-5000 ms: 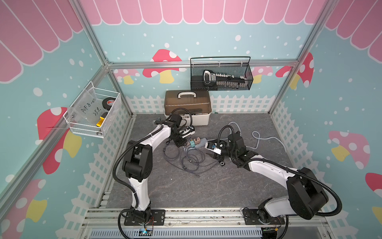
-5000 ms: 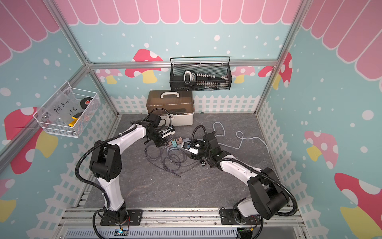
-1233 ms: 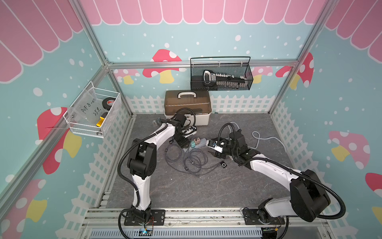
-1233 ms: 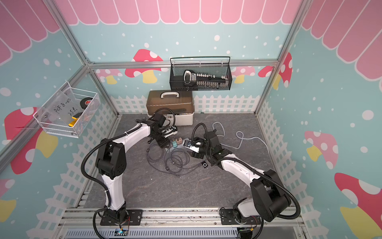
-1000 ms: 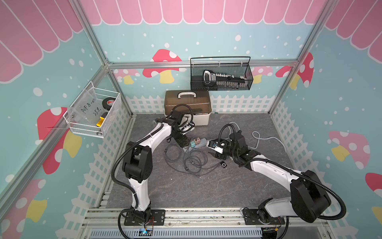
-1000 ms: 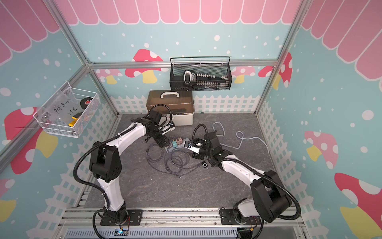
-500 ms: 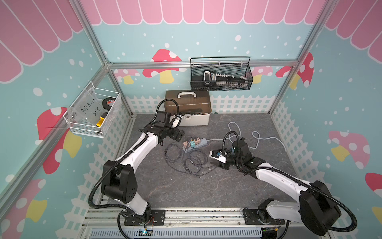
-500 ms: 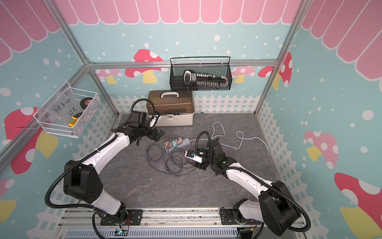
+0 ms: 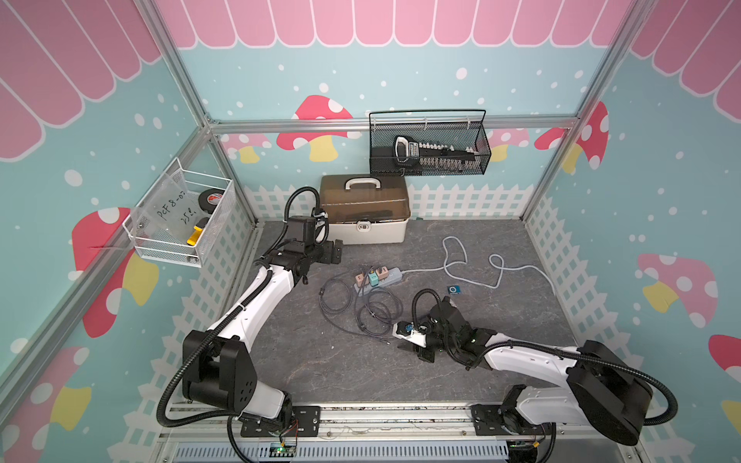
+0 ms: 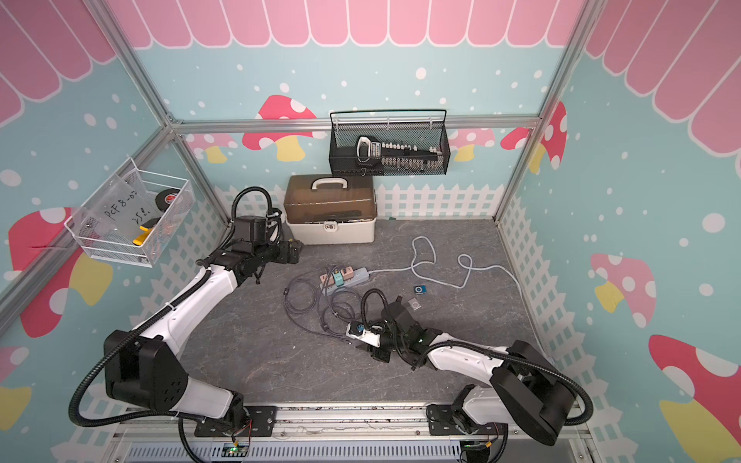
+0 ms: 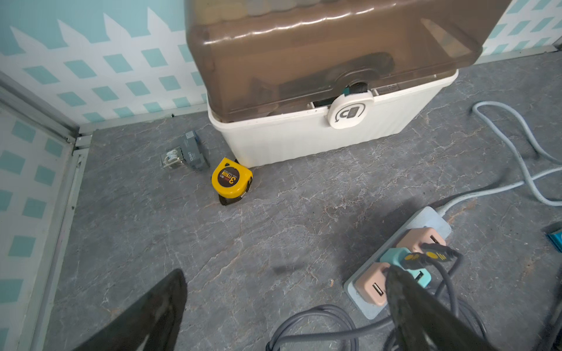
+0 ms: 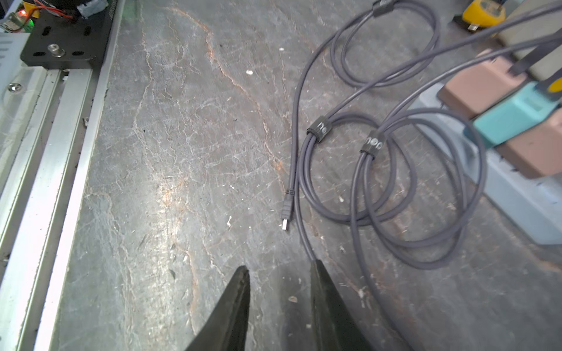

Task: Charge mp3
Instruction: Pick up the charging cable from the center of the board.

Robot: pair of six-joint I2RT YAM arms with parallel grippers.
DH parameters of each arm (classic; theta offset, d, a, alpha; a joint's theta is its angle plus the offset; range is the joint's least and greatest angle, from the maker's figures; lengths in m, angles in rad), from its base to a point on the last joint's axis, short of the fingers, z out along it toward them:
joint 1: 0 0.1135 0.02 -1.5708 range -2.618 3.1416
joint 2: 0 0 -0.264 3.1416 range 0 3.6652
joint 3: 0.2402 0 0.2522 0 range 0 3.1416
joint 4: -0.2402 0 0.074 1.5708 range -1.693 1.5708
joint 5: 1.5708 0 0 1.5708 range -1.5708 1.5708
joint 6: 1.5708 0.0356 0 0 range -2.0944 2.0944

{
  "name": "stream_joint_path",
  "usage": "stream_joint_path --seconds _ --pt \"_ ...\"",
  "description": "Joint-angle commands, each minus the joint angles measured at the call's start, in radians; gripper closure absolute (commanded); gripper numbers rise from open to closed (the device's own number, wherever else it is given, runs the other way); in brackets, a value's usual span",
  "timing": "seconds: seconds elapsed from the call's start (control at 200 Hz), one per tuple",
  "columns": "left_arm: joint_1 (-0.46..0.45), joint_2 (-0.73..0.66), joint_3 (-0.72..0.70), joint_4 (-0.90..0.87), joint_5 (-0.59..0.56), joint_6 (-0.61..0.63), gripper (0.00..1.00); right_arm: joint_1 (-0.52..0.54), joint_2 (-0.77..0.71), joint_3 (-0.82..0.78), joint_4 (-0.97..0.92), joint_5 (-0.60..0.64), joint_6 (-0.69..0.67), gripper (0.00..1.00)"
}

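The mp3 [image 9: 453, 289] [image 10: 420, 289] is a small blue square lying flat on the grey floor, right of the power strip [image 9: 395, 275] [image 10: 358, 276]. The strip carries pink and teal chargers [image 11: 404, 261] with grey cables [image 9: 363, 306] [image 12: 386, 188] coiled in front. One free cable plug [image 12: 286, 212] lies just ahead of my right gripper [image 9: 407, 349] [image 12: 279, 273]. Its jaws stand a narrow gap apart with nothing between them, low over the floor. My left gripper [image 9: 337, 254] [image 11: 285, 270] hangs wide open and empty, back left of the strip.
A small grey square device [image 10: 415, 305] lies beside the right arm. A brown-lidded toolbox [image 9: 363, 212] stands at the back, with a yellow tape measure [image 11: 231, 179] and a grey relay [image 11: 185, 152] by it. The strip's white cord [image 9: 473, 272] loops right. Wire baskets [image 9: 429, 148] [image 9: 180, 216] hang on the walls.
My right gripper has drawn back from the strip toward the front, and its jaws have narrowed. The left gripper has pulled away from the strip to the back left and opened wide.
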Motion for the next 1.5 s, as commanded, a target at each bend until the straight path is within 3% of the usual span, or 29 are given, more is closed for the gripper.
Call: stream_joint_path --seconds 0.0,0.245,0.545,0.965,1.496 --pt "0.010 -0.057 -0.033 0.020 -0.015 -0.085 0.01 0.032 0.050 -0.016 0.120 0.080 0.131 0.72" --pt "0.012 -0.110 -0.049 0.002 0.023 -0.100 0.01 0.094 0.173 0.015 0.130 0.158 0.148 0.76" --pt "0.011 -0.145 -0.055 0.003 -0.025 -0.069 0.01 0.135 0.267 0.023 0.171 0.283 0.210 0.76" --pt "0.011 -0.163 -0.058 -0.010 -0.052 -0.040 0.01 0.137 0.380 0.077 0.207 0.198 0.213 0.76" --pt "0.011 -0.165 -0.069 0.005 0.021 0.002 0.12 0.137 0.347 0.056 0.177 0.206 0.247 0.90"
